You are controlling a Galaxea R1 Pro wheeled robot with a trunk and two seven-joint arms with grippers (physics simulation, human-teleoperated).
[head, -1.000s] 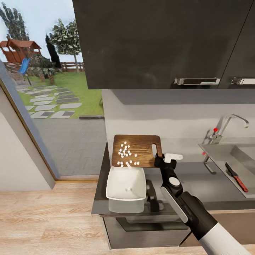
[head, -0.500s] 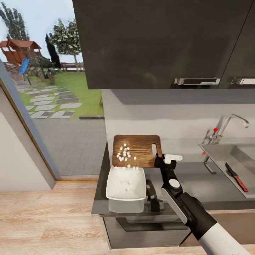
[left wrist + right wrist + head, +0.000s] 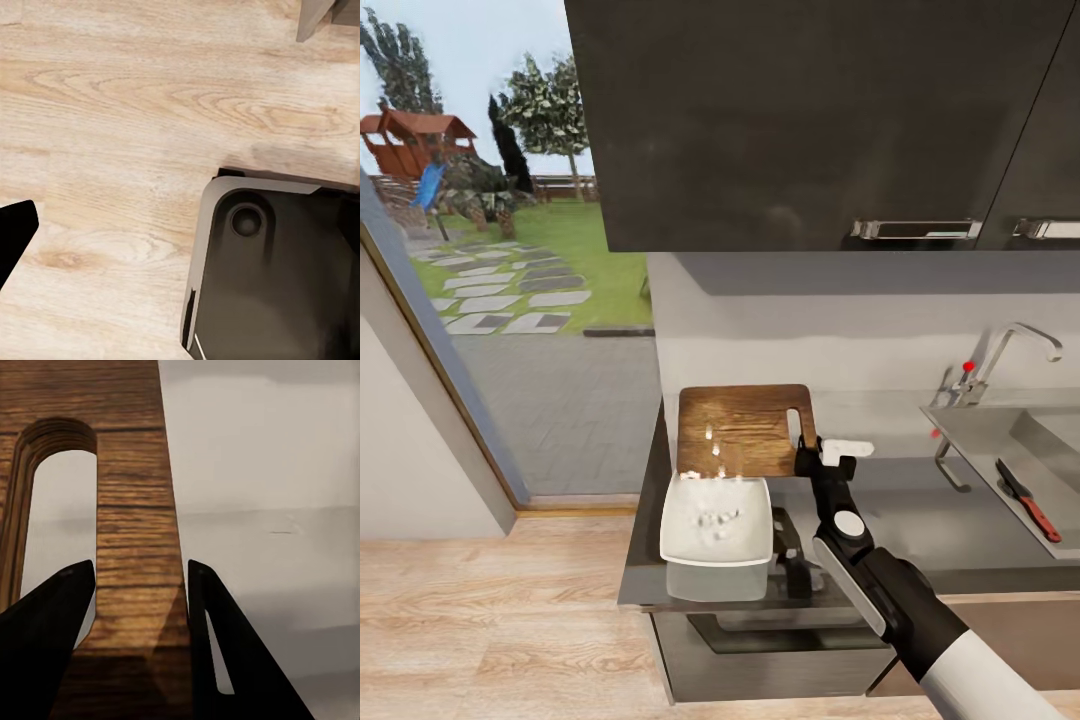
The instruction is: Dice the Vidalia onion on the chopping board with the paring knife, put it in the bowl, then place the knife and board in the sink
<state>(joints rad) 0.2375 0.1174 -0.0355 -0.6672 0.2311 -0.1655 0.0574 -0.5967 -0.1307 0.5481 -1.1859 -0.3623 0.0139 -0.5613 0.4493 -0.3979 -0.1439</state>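
right gripper [image 3: 812, 458] pinches chopping board [image 3: 745, 428] at handle-slot edge, board tipped toward bowl [image 3: 717, 519]. since a second ago most diced onion [image 3: 713, 520] slid off board into bowl; few bits left on board, so transfer nearly done. bowl sits at near counter edge, board's low rim just over bowl's far rim. paring knife [image 3: 1027, 500] already in sink [image 3: 1000, 425], far right. open countertop [image 3: 920, 500] between. left gripper state: cannot tell.
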